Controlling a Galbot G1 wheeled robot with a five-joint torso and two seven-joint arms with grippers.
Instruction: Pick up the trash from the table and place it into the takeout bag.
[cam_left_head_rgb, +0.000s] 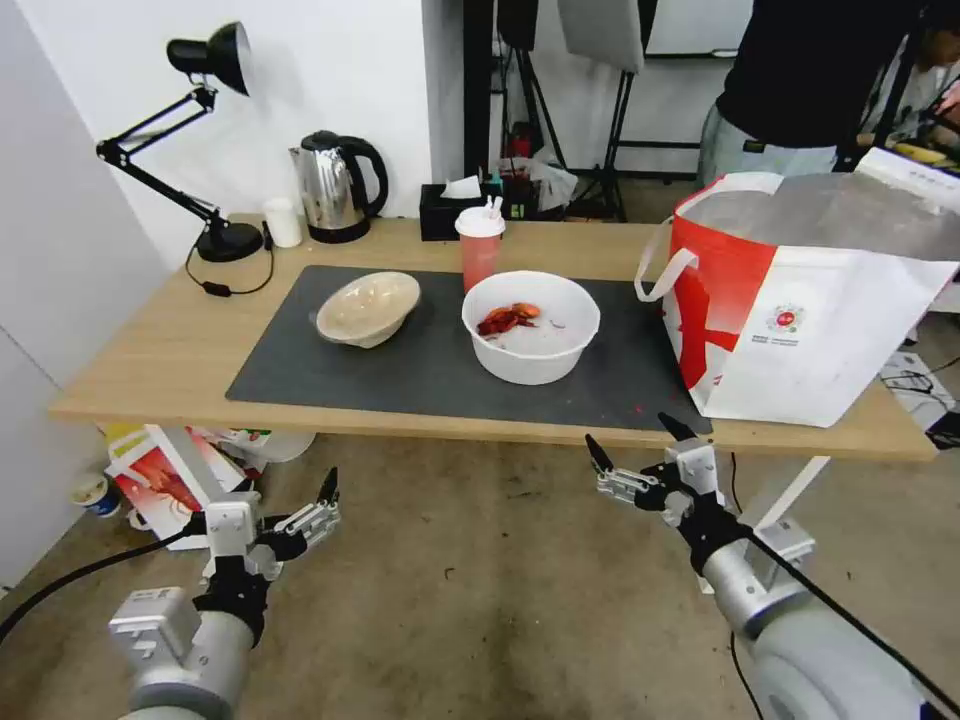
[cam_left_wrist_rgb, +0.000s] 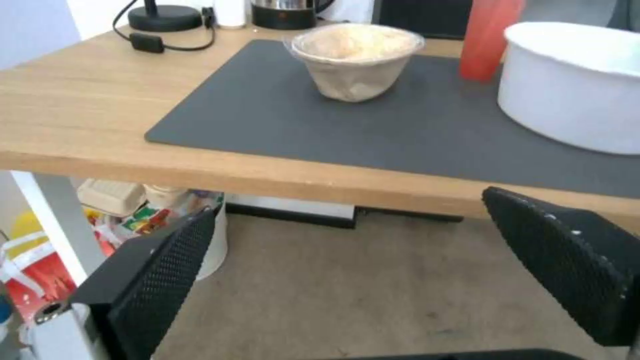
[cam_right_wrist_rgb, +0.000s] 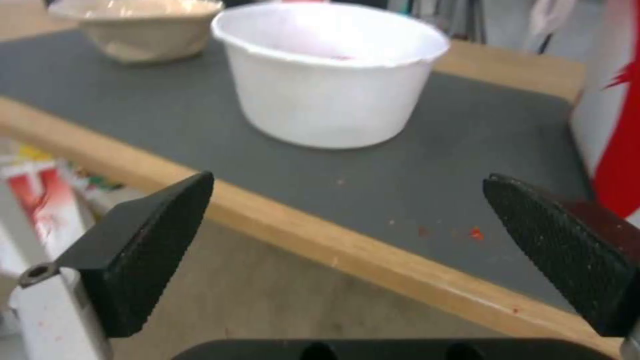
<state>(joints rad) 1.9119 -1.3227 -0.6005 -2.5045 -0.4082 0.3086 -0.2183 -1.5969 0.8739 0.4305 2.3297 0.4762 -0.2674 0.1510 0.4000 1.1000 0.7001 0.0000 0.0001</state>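
Observation:
On the table (cam_left_head_rgb: 150, 360) lies a dark grey mat (cam_left_head_rgb: 420, 370) carrying the trash: a beige bowl (cam_left_head_rgb: 367, 308), a red lidded cup (cam_left_head_rgb: 480, 250) and a white bowl (cam_left_head_rgb: 530, 328) with red crayfish scraps. The takeout bag (cam_left_head_rgb: 810, 310) stands open at the table's right end. My left gripper (cam_left_head_rgb: 288, 490) is open below the front edge, facing the beige bowl (cam_left_wrist_rgb: 353, 60). Below the edge near the bag, my right gripper (cam_left_head_rgb: 636, 440) is open, facing the white bowl (cam_right_wrist_rgb: 327, 85). Neither holds anything.
A black desk lamp (cam_left_head_rgb: 225, 240), a small white cup (cam_left_head_rgb: 283, 222), a kettle (cam_left_head_rgb: 335, 185) and a black tissue box (cam_left_head_rgb: 450, 210) line the table's back. A smaller bag (cam_left_head_rgb: 165, 480) and clutter sit on the floor under the left end.

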